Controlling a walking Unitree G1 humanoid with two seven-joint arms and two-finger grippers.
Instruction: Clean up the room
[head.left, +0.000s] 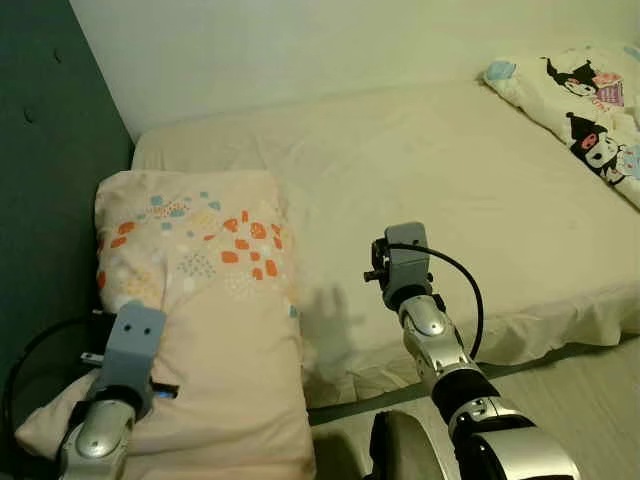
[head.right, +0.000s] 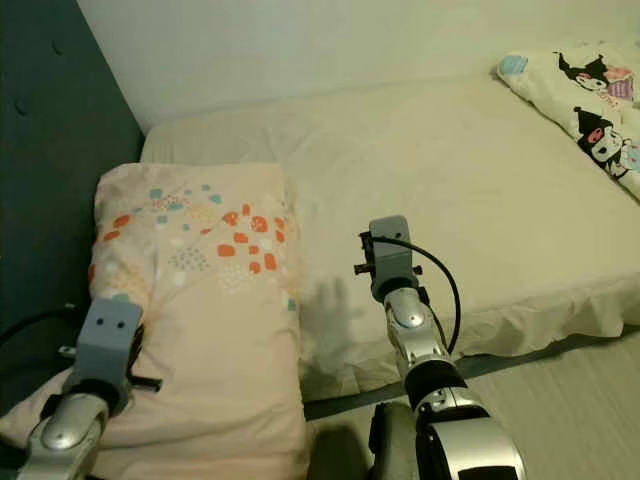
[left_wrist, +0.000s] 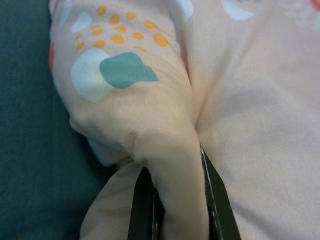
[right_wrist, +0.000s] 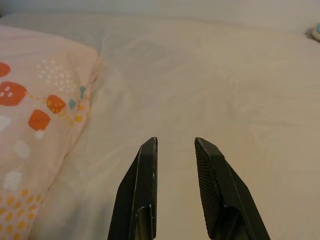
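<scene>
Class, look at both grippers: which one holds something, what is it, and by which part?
The left gripper pinches the peach patterned pillow by a bunched fold of fabric at its left edge. The right gripper is open above the bed sheet, holding nothing.

The mattress (head.left: 470, 190) lies open across its middle and along its front edge, where the right gripper (right_wrist: 175, 150) hangs with fingers parted and bare sheet ahead of it. At the mattress's left end the pillow (head.left: 215, 300) fills the front corner and overhangs the front edge, pressed against the dark wall (head.left: 45, 170), with the left gripper (left_wrist: 177, 200) clamped on a fold of it beside that wall. A patterned blanket (head.left: 590, 110) takes up the far right corner.
</scene>
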